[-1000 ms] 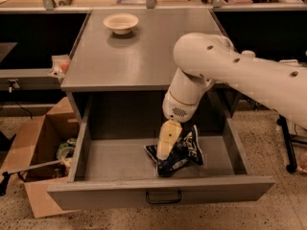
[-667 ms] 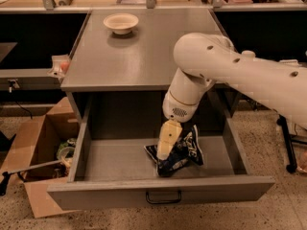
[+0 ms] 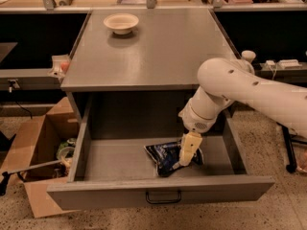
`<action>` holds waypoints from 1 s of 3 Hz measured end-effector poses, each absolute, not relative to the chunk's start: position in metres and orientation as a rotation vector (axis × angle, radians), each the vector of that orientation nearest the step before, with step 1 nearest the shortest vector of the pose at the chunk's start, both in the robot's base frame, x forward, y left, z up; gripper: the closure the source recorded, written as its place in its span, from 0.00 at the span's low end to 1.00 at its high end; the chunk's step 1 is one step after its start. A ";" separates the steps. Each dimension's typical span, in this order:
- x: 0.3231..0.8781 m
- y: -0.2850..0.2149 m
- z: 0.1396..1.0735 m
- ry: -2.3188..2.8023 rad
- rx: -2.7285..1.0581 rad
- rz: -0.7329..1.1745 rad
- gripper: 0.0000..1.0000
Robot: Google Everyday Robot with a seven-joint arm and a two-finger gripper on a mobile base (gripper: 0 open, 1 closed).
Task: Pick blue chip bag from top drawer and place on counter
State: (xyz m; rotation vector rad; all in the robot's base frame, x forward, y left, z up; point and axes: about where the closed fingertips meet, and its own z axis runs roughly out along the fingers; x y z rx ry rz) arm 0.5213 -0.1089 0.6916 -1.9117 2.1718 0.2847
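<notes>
The blue chip bag (image 3: 164, 158) lies crinkled on the floor of the open top drawer (image 3: 158, 192), right of its middle. My gripper (image 3: 189, 150) reaches down into the drawer from the white arm (image 3: 230, 83) and sits on the right part of the bag, hiding some of it. The gray counter (image 3: 153, 51) spreads above the drawer, behind the arm.
A cream bowl (image 3: 121, 22) stands on the counter's far left. A brown cardboard box (image 3: 38, 162) with clutter sits on the floor left of the drawer. Dark shelves and a wooden bench run behind the cabinet. A black stand leg (image 3: 289, 152) is at the right.
My arm has swung to the right and lower, and the gripper has shifted a little right and down onto the bag. The bag and the drawer have not moved.
</notes>
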 end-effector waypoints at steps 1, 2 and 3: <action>0.532 -0.134 0.650 2.170 -1.933 0.248 0.00; 0.537 -0.143 0.618 2.178 -1.970 0.199 0.24; 0.536 -0.141 0.615 2.161 -1.979 0.160 0.47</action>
